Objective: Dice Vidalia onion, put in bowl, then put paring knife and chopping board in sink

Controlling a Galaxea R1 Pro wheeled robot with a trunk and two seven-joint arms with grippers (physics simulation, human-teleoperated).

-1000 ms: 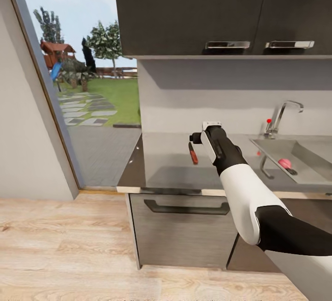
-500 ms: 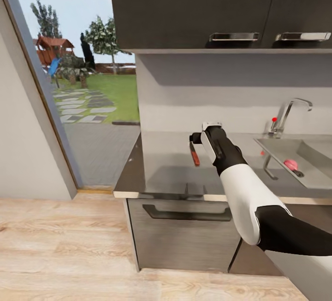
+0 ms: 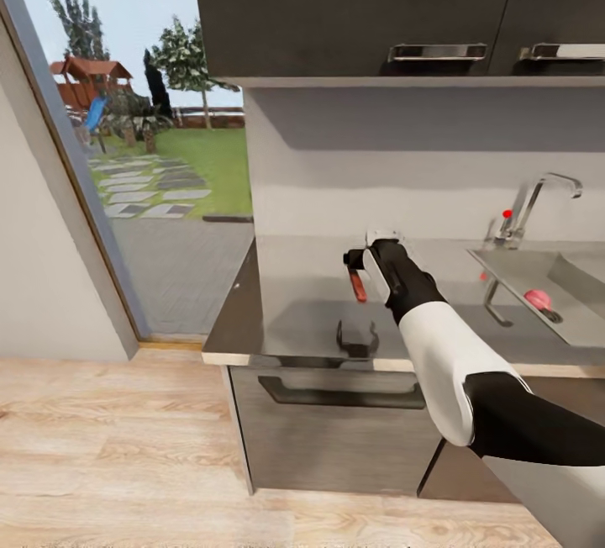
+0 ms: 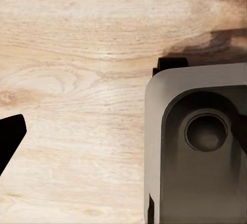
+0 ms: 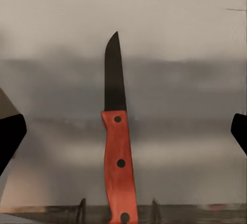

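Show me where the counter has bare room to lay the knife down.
The countertop is bare from its left end by the glass door across to the sink, under the right gripper holding the knife. The widest patch lies between the wall and the light front edge. It gets crowded rightward: the tap, and the onion in the basin.

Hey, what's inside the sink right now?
The Vidalia onion sits in the sink, near a dark drain. The basin's right part runs past the picture's edge, so anything there can't be seen.
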